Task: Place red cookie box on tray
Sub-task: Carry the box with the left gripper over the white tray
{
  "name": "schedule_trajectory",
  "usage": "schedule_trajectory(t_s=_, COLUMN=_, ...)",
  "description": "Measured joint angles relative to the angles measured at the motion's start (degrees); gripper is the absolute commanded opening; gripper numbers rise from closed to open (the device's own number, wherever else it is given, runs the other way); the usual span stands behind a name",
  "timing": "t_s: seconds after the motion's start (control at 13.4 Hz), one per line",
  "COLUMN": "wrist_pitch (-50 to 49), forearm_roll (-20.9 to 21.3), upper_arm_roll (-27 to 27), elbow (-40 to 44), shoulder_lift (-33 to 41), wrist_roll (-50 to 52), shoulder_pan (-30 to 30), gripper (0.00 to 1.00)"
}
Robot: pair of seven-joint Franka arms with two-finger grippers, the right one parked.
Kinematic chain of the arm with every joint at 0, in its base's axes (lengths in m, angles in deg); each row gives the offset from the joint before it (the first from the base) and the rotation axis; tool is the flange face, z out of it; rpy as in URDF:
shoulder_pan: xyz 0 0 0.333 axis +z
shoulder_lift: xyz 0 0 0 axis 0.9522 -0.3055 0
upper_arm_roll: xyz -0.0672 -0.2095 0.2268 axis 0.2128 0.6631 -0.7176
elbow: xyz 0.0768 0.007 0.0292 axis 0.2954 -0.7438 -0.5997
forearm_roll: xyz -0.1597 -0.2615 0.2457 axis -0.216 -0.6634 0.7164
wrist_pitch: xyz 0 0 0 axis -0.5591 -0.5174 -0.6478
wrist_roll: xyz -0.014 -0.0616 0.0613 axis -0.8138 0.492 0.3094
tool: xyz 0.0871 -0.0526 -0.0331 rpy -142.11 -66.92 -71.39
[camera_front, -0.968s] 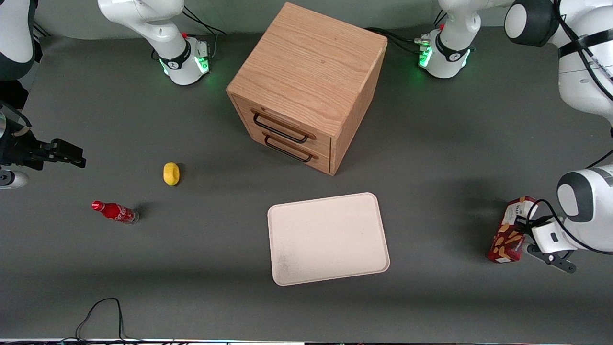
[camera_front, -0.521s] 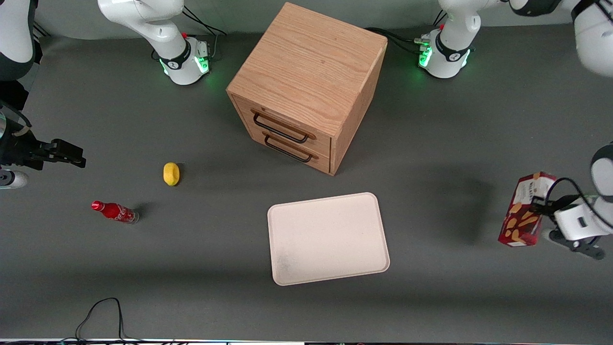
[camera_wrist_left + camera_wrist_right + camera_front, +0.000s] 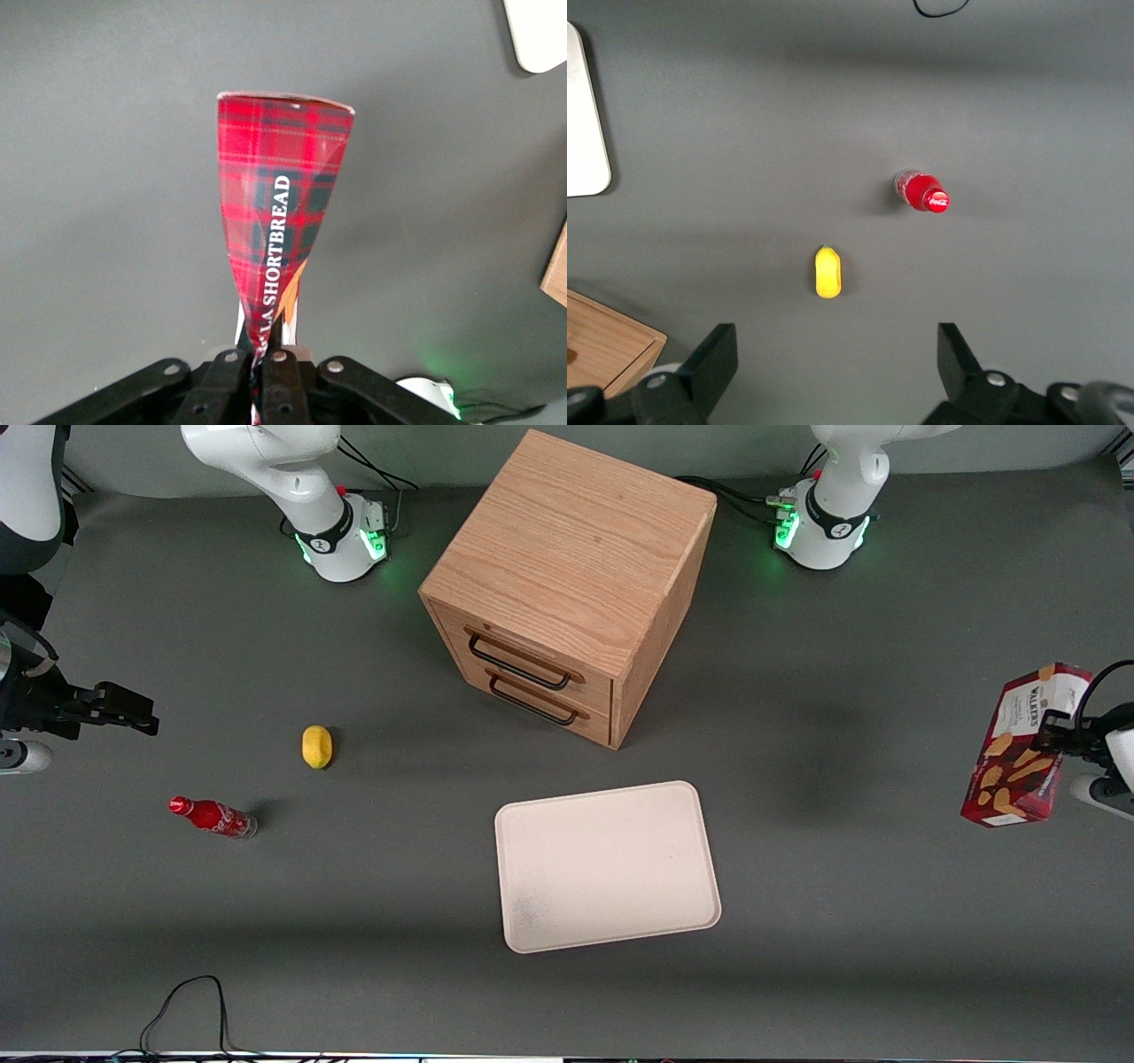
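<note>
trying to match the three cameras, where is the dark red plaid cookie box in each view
Front view: the slim dark red cookie box hangs clear of the table at the working arm's end, in the left arm's gripper.
Left wrist view: the box juts out from the shut fingers.
Right wrist view: not in it.
Shared landmark: the flat cream-white tray, its corner also in the wrist view.

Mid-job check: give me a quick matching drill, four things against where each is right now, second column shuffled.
1. red cookie box
2. tray
3. lemon
4. soda bottle

a. standing on the table, toward the parked arm's end
b. lifted off the table, in the gripper
c. bare, in front of the drawers
d. on the table, farther from the camera than the bottle

Pairs: 1-b, 2-c, 3-d, 4-a
</note>
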Motion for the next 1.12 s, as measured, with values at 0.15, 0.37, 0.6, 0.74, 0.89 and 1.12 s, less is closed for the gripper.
schedule_trajectory(t_s=0.15, wrist_pitch=-0.81, forearm_roll=0.33, upper_arm_roll=0.03, elbow=0.61, shoulder_lift=-0.11, wrist_roll=0.77, shoulder_pan=-0.56, gripper=0.0)
schedule_trajectory(t_s=0.37, wrist_pitch=-1.85, forearm_roll=0.27, upper_arm_roll=0.26, elbow=2.94, shoulder_lift=-0.72, wrist_roll=6.47, shoulder_pan=-2.5, gripper=0.0)
schedule_trajectory(t_s=0.6, wrist_pitch=-2.07, forearm_roll=0.04, upper_arm_roll=3.6, elbow=7.18, shoulder_lift=-2.86, wrist_roll=21.42, shoulder_pan=-5.82, gripper=0.0)
schedule_trajectory(t_s=0.74, wrist_pitch=-1.91, forearm_roll=0.03, upper_arm_roll=7.89, elbow=11.3, shoulder_lift=-6.46, wrist_roll=30.47, shoulder_pan=-6.73, gripper=0.0)
schedule_trajectory(t_s=0.89, wrist_pitch=-0.23, forearm_roll=-0.01, upper_arm_roll=11.09, elbow=14.77, shoulder_lift=-11.06, wrist_roll=38.85, shoulder_pan=-7.84, gripper=0.0)
schedule_trajectory(t_s=1.12, wrist_pitch=6.64, forearm_roll=-0.03, upper_arm_roll=11.86, elbow=17.17, shoulder_lift=-16.57, wrist_roll=47.77, shoulder_pan=-12.33, gripper=0.0)
